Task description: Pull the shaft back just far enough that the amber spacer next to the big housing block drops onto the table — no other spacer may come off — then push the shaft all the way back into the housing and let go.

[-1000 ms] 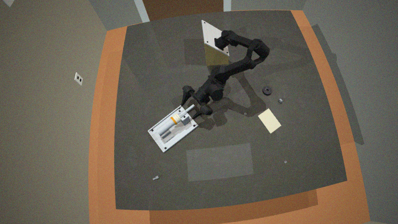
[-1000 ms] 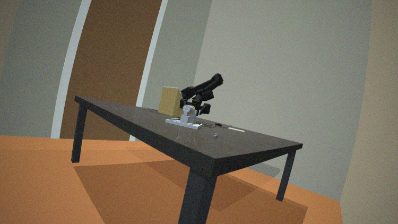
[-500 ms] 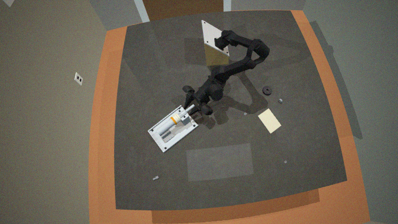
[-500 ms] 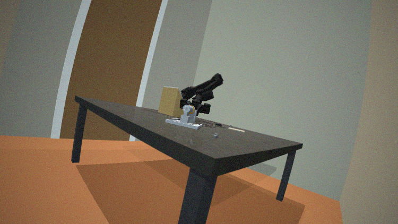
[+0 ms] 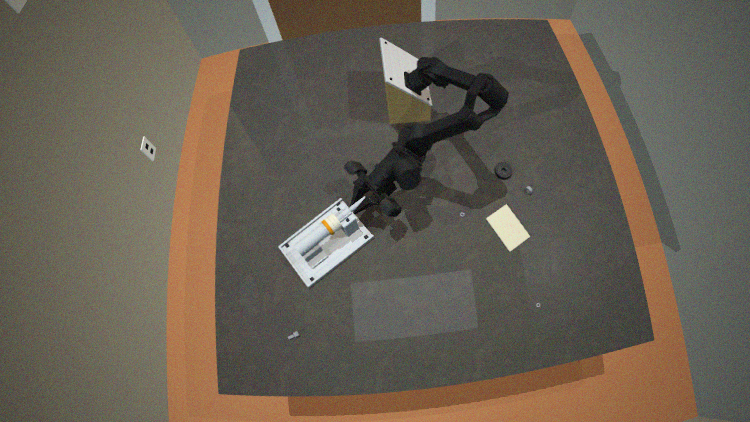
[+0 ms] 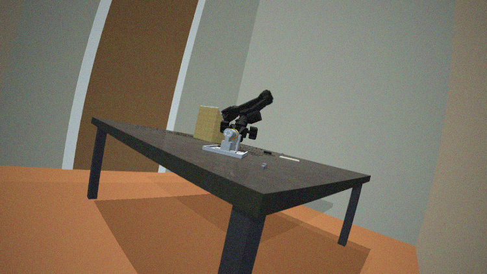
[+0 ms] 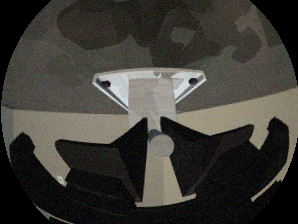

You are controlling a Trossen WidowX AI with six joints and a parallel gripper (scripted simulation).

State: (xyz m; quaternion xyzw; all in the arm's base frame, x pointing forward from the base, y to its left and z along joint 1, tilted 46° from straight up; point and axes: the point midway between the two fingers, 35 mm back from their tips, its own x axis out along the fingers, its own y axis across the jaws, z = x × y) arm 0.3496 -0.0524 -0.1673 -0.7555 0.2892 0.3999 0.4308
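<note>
The shaft (image 5: 357, 204) (image 7: 162, 146) sticks out toward the arm. My gripper (image 5: 359, 202) (image 7: 153, 121) is shut on its free end. The big pale housing (image 5: 310, 242) (image 6: 228, 134) stands on the white base frame (image 5: 293, 264) (image 6: 211, 148). The amber spacer (image 5: 328, 226) (image 6: 237, 132) is on the shaft against the housing. Cream spacing (image 5: 334, 222) lies beside it on the arm's side; single rings cannot be told apart. A grey block (image 5: 349, 226) stands beside the shaft. In the wrist view, a pale upright block (image 7: 152, 97) is beyond the fingers.
A tan box with a white top (image 5: 399, 68) (image 6: 206, 122) stands by the arm. A cream sheet (image 5: 507, 227) (image 6: 289, 158), a black ring (image 5: 503, 170) and a small grey part (image 5: 293, 335) (image 6: 263, 165) lie on the table. A pale rectangle (image 5: 414, 305) shows on its surface.
</note>
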